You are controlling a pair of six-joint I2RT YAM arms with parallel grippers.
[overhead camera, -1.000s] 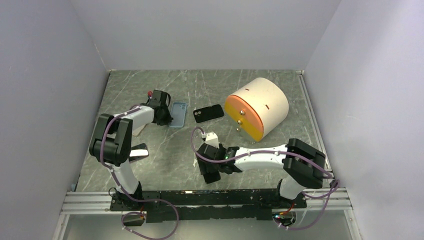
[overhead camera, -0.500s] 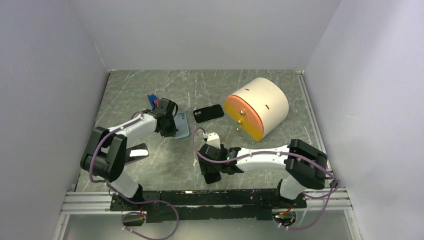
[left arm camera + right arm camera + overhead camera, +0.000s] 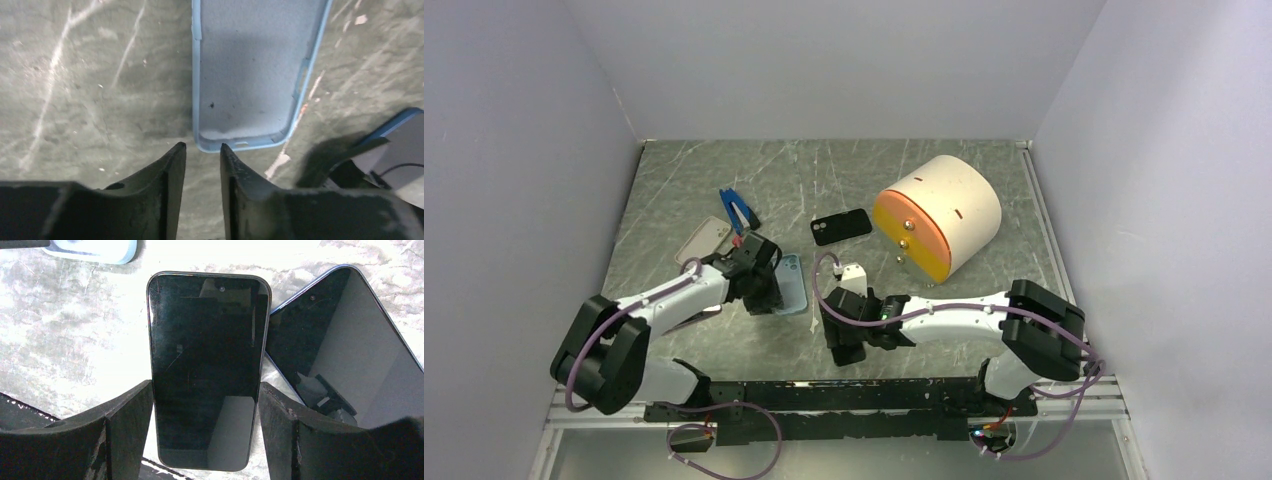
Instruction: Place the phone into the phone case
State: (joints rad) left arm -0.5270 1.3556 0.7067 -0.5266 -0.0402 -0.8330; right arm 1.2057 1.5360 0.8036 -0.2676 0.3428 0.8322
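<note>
Left gripper (image 3: 202, 146): jaws a narrow gap apart, nothing between them, tips just short of the light blue silicone phone case (image 3: 250, 70). The case lies hollow side up, mid grey marbled table (image 3: 754, 345). Right gripper (image 3: 206, 386): clamped across the black glass-fronted phone (image 3: 207, 340), near the table's front edge. Step, as judged: phone grasped, transfer pending. Next: square the phone over the hollow and press it in.

No text or brand is readable on the phone (image 3: 207, 370) or phone case (image 3: 250, 75).

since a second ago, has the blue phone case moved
Yes. The blue phone case slid toward the base rail, away from the orange-faced drum, which stayed put.
</note>
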